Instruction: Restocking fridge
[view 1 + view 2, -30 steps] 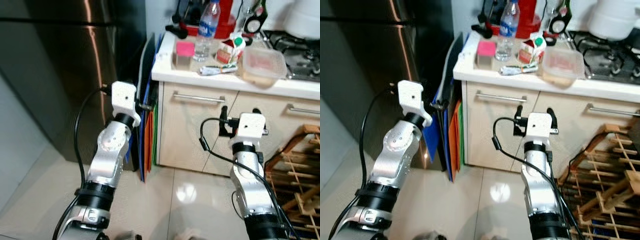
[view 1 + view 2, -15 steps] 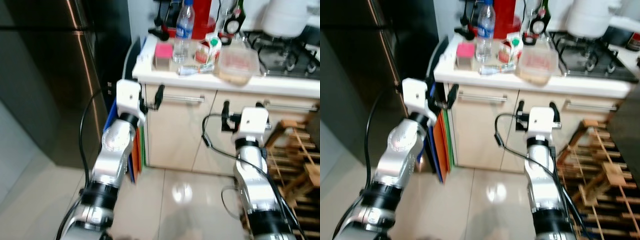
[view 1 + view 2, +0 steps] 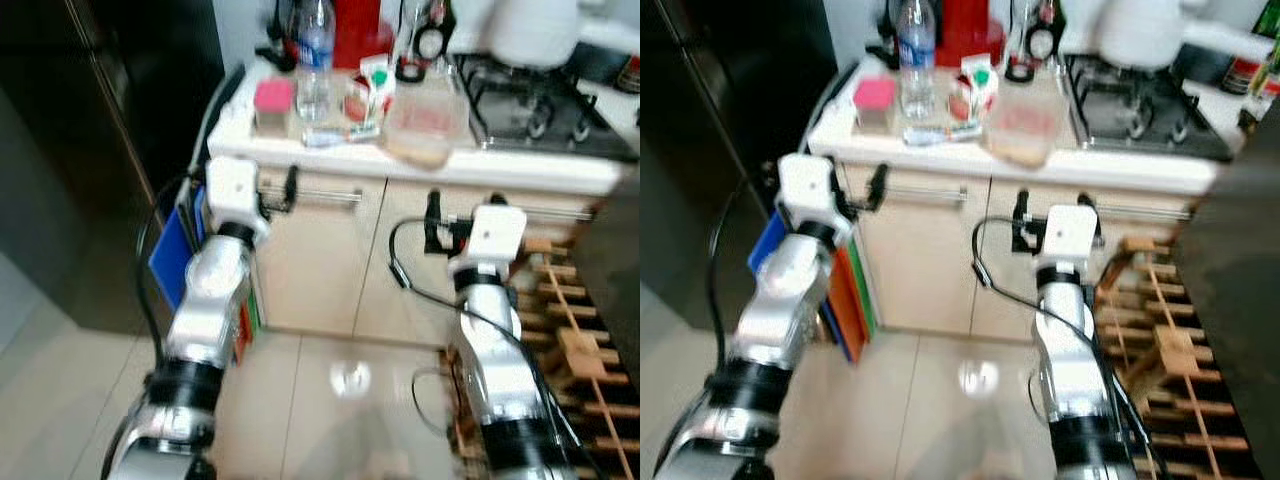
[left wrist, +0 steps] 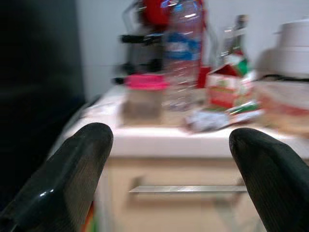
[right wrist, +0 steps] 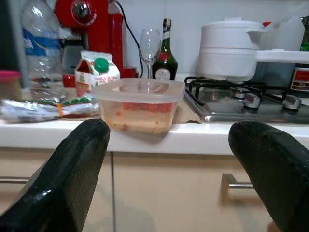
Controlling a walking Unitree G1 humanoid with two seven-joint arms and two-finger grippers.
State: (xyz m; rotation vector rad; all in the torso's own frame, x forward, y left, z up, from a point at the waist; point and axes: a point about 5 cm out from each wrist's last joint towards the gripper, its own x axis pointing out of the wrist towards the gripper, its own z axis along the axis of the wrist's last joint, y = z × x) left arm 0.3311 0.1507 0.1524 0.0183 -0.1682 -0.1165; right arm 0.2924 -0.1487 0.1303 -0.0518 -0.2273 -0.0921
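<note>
Items to restock sit in a cluster on the white counter, at its end nearest the dark fridge. From the fridge side outward: pink-lidded jar, clear water bottle, a flat foil-wrapped packet lying along the counter's front edge, small carton with green cap, then the lidded plastic container with reddish food, its corner overhanging the edge slightly. Gas hob with a white pot lies beyond, to the robot's right.

Key relation: all items are forward of both grippers, which are raised to a little above the counter top, facing the cabinet front.

Right gripper: fingers spread wide, holding nothing. In its wrist view the container sits left of centre, towards the left finger, just beyond the fingertips. Container's long side runs parallel to the counter edge, so it presents broadside.

Left gripper: also spread, empty. Its wrist view frames the jar and bottle between the fingers, likewise beyond the fingertips.

Judgement: right arm is the nearer and better aligned for the container; left arm for jar or bottle. Either needs a forward reach. Head views blurred.
</note>
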